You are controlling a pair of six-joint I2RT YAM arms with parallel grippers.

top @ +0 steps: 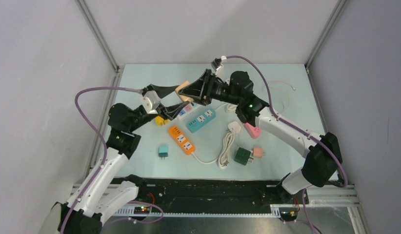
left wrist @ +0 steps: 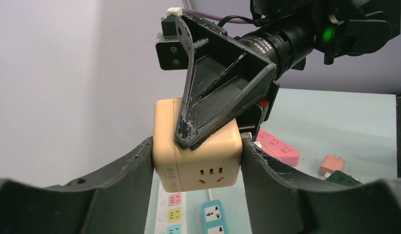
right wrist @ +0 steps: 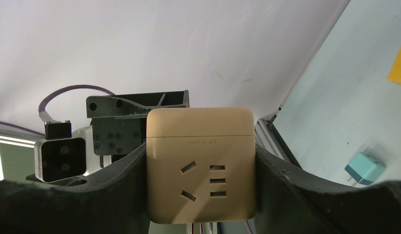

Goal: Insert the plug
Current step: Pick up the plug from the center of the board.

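Black fingers [left wrist: 120, 180] of left gripper [left wrist: 198, 161] pinch both sides of beige plastic cube adapter [left wrist: 208, 170], which is up in the air over pale-green table [top: 286, 161]. Right gripper [right wrist: 201, 180] clamps same cube, one finger on its top face. Below: pink power strip [left wrist: 279, 146], teal power strip [top: 201, 120], orange power strip [top: 182, 140].

I get soft, even light from overhead, bright on the pale counter [top: 140, 165], with faint shadows beneath things. In both wrist views my dark fingers [left wrist: 106, 195] loom underexposed along the bottom edge, and the far background looks soft.
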